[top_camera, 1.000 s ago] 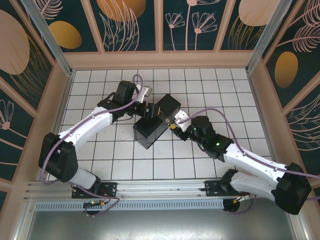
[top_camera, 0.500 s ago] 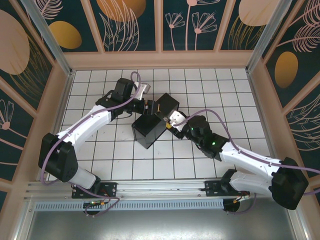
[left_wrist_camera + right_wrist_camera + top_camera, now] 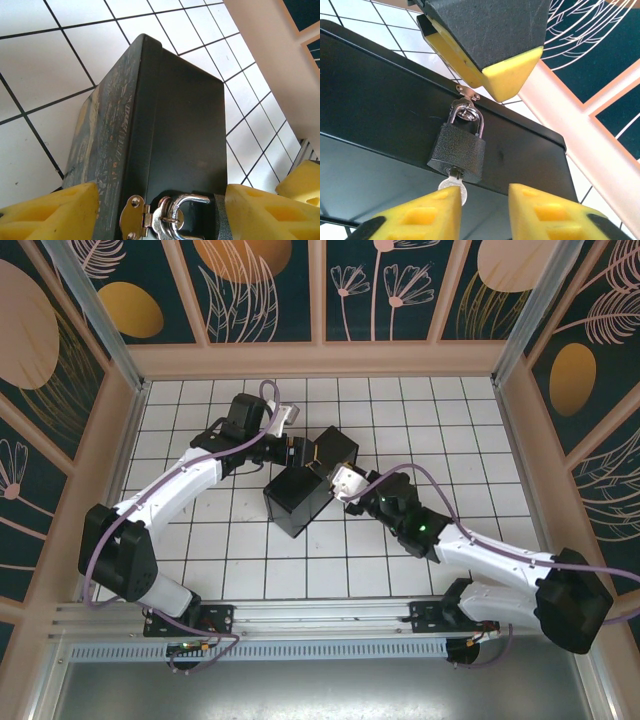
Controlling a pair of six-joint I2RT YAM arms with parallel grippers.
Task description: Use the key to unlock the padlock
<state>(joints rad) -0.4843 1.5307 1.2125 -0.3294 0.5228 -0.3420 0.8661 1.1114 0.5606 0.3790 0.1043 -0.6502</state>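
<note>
The padlock point(image 3: 457, 150), dark-bodied with a silver shackle, hangs from the hasp point(image 3: 134, 216) of the dark painted box point(image 3: 298, 498). The key point(image 3: 453, 186) sticks in its bottom keyhole, only the round head showing. My right gripper point(image 3: 485, 202) is just below it, open; the key head sits at the inner edge of its left finger point(image 3: 427, 212), with a gap to the other finger. My left gripper point(image 3: 160, 200) is open just above the hasp, a yellow pad to each side. The shackle point(image 3: 194, 207) shows between them.
The box stands tilted on the white tiled floor point(image 3: 440, 430), between both arms near the middle. Patterned walls with wooden frames point(image 3: 320, 358) close in the back and sides. Open tiles lie to the right and at the front.
My right arm has pushed forward and left toward the box, and its jaws have narrowed. The left arm and box have shifted slightly left.
</note>
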